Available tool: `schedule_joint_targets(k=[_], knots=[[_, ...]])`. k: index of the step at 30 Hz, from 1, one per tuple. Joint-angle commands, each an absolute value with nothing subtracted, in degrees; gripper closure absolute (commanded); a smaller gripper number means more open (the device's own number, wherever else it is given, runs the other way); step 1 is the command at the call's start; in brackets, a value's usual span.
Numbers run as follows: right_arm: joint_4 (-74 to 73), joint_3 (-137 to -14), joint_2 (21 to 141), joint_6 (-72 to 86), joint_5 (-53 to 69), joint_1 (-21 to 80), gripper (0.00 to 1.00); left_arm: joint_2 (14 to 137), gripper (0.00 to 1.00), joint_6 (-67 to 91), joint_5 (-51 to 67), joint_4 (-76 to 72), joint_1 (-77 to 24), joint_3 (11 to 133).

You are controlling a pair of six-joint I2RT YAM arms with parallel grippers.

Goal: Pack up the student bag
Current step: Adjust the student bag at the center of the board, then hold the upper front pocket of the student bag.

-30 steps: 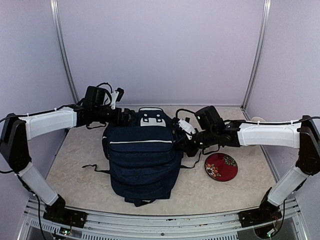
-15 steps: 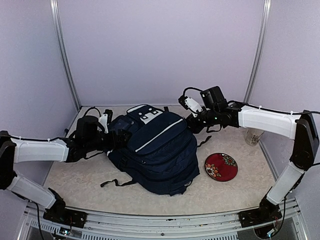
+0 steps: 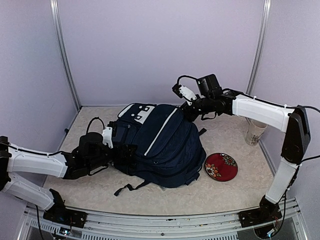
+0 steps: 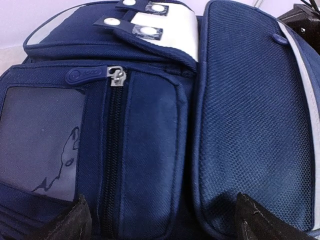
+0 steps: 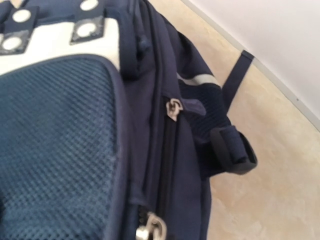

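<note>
Student bag (image 3: 162, 142), one large dark navy fabric backpack with white stripe trim, lies slumped in the middle of the beige marbled table (image 3: 235, 192), its one white top patch (image 3: 141, 112) turned toward the far left. The left wrist view shows two dark tabs on that patch, each with two pale round studs, and one silver zipper pull (image 4: 116, 76) above a flat front pocket. The right wrist view shows two metal zipper pulls along the side seam, one higher (image 5: 173, 107) and one at the bottom edge (image 5: 150, 230), and one black strap loop (image 5: 232, 150) hanging off the bag's side.

The left gripper (image 3: 120, 150) sits low at the bag's near-left side with its two fingers spread wide and nothing pinched between them; whether the tips touch the fabric cannot be told. The right gripper (image 3: 190, 111) is at the bag's far upper edge with its jaws closed; whether they pinch any fabric cannot be told.

One round red plate with a floral pattern (image 3: 221, 166) lies just right of the bag. One pale cup (image 3: 255, 131) stands farther right, near the wall.
</note>
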State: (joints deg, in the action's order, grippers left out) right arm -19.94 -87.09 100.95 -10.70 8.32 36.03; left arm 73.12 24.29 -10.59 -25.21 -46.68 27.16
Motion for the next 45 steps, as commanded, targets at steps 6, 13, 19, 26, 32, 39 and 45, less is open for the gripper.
schedule_joint_targets(k=[6,13,19,26,32,39,45], knots=[[-6.74,-87.30,96.77,-19.99,17.74,35.33,1.00,55.10,0.01,0.49,-11.68,-16.96,-58.71,36.70],[-4.47,-85.77,97.64,-27.81,21.77,35.22,1.00,63.98,0.01,-0.11,7.91,-11.40,-46.63,48.95],[-3.84,-87.45,97.95,-31.49,23.01,35.16,1.00,81.02,0.01,1.41,29.55,-7.72,-35.35,65.64],[-2.96,-87.71,97.92,-31.77,26.43,35.23,1.00,103.05,0.01,-9.95,38.49,6.55,-32.61,87.92],[-3.96,-89.04,99.04,-31.75,27.32,35.50,1.00,118.93,0.01,-12.79,48.05,16.76,-31.12,104.38],[-2.58,-89.23,100.09,-30.60,28.65,35.59,1.00,123.75,0.06,-19.99,45.75,24.20,-33.75,108.51],[-2.64,-89.42,100.26,-30.23,27.92,35.68,1.00,123.46,0.54,-21.24,49.42,25.52,-33.43,107.72]])
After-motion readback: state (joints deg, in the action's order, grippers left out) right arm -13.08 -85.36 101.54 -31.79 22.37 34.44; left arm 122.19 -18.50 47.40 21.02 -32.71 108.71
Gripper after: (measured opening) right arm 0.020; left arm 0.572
